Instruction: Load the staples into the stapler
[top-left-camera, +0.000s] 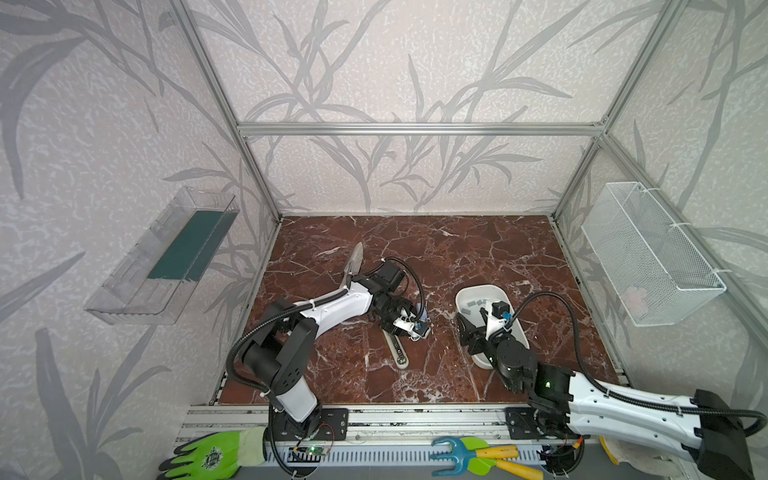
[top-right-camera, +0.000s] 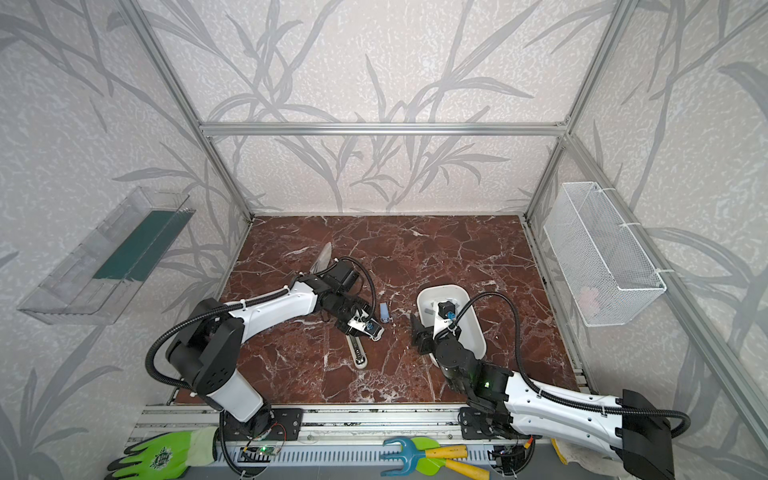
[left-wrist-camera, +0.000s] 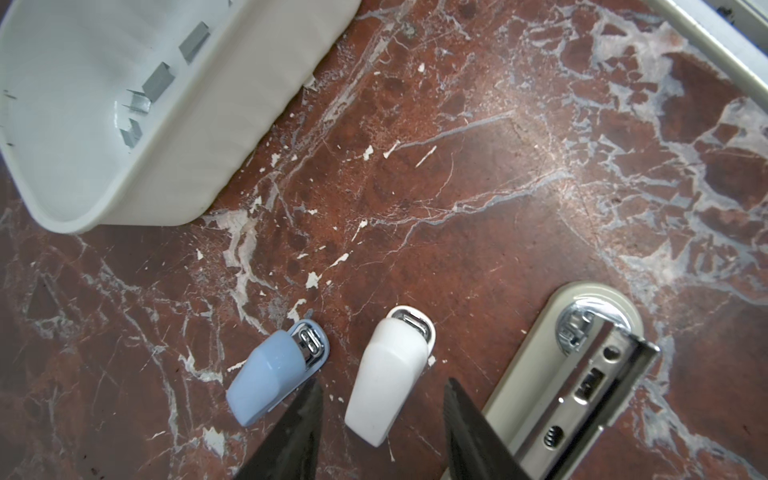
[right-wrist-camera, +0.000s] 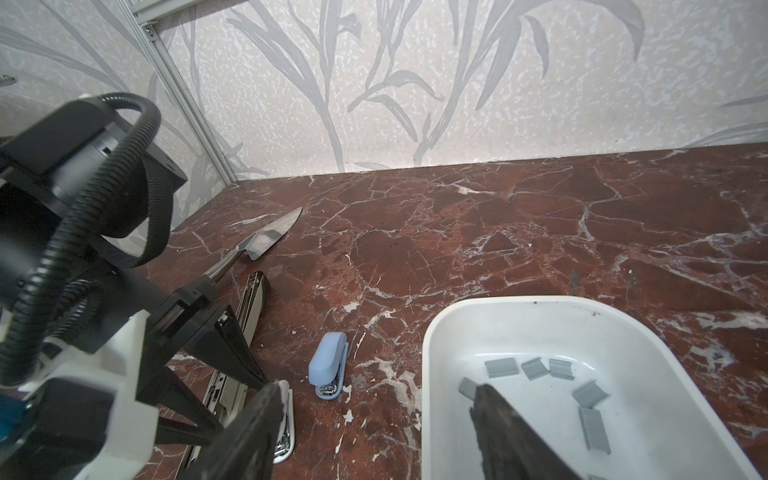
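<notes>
1. Left fingers (left-wrist-camera: 299, 428) stand apart, straddling the white stapler (left-wrist-camera: 386, 374) without visibly pinching it. The blue stapler (left-wrist-camera: 270, 374) lies just outside one finger, and a long open stapler (left-wrist-camera: 582, 374) just outside the other.
2. Right fingers (right-wrist-camera: 511, 436) are spread and empty, one hanging over the white tray (right-wrist-camera: 430, 345) where the staples (right-wrist-camera: 503, 368) lie scattered.
3. Those strips look light, thin and brittle. I'd pinch one gently by its long edges, and the smooth tray floor may let them slide.
4. Marbled table (right-wrist-camera: 457, 232) looks slick; leafy wallpaper (right-wrist-camera: 415, 62) closes around.

Free passage over bare red-brown marble tabletop (top-left-camera: 478, 249) at back. Blocked mid-table by small pale-blue plastic stapler (left-wrist-camera: 270, 374), small white stapler (left-wrist-camera: 386, 382), long grey metal stapler (left-wrist-camera: 582, 386), seemingly close-set; rightward by white plastic tub (left-wrist-camera: 232, 116).
</notes>
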